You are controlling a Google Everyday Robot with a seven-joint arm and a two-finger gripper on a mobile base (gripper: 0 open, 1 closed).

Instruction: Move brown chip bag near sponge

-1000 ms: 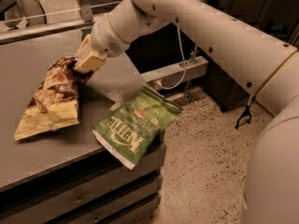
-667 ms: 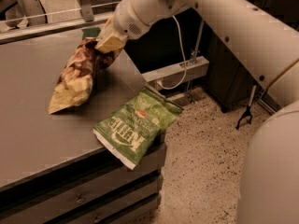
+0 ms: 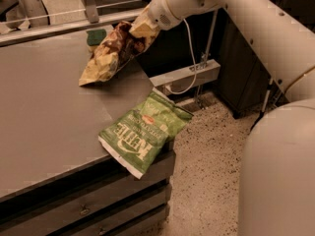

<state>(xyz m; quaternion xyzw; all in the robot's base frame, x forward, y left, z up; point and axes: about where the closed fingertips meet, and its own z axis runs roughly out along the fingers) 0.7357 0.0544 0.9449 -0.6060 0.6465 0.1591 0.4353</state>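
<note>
The brown chip bag (image 3: 112, 53) hangs tilted over the far right part of the grey table (image 3: 44, 112), its cream lower end touching or just above the surface. My gripper (image 3: 139, 27) is shut on the bag's upper right end, at the end of the white arm coming in from the top right. The sponge (image 3: 95, 36), dark green on top, sits at the table's far edge just left of the bag and is partly hidden behind it.
A green Kettle chip bag (image 3: 142, 132) lies at the table's front right corner, overhanging the edge. Drawers (image 3: 98, 205) sit below the tabletop. A rail (image 3: 59, 26) runs along the table's far side. Speckled floor (image 3: 211, 181) lies to the right.
My gripper has carried the brown chip bag up and toward the far right of the table, from the middle to right beside the sponge. The green bag has not moved.
</note>
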